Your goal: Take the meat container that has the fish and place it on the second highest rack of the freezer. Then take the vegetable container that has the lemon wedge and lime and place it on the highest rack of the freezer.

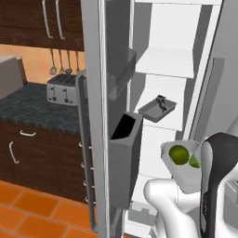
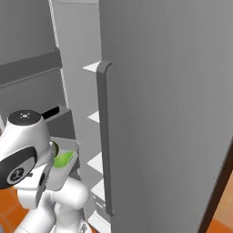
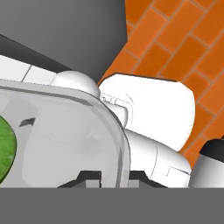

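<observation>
Left base view: the freezer (image 1: 162,60) stands open, its white racks stacked one above another. A grey meat tray (image 1: 157,109) sits on a rack partway up, tilted a little, with a dark item in it that I take for the fish. Below and nearer, the veg tray (image 1: 182,162) is up in the air in front of the arm, clear of every rack, carrying a round lime (image 1: 178,154) and a second green piece beside it. The first half of the task looks done; the veg tray has yet to rise to the top rack.

Right base view: the veg tray (image 2: 63,164) shows just behind the arm's upper joint, with a green patch inside. The closed door beside the open freezer fills the right side, its long handle (image 2: 103,136) upright.

Hand view: the gripper (image 3: 114,176) is nearly closed, its dark tips pinching the clear rim of the veg tray (image 3: 65,131) between them. A sliver of lime (image 3: 5,146) shows at the left edge.

Handling, as I judge it: the tray is a stiff, light, thin-walled plastic shell, smooth and likely slippery. Held by one edge, it will want to droop away from the grip, and the loose round fruit can roll. The rim is the sensible place to hold; keeping the tray level matters most.
</observation>
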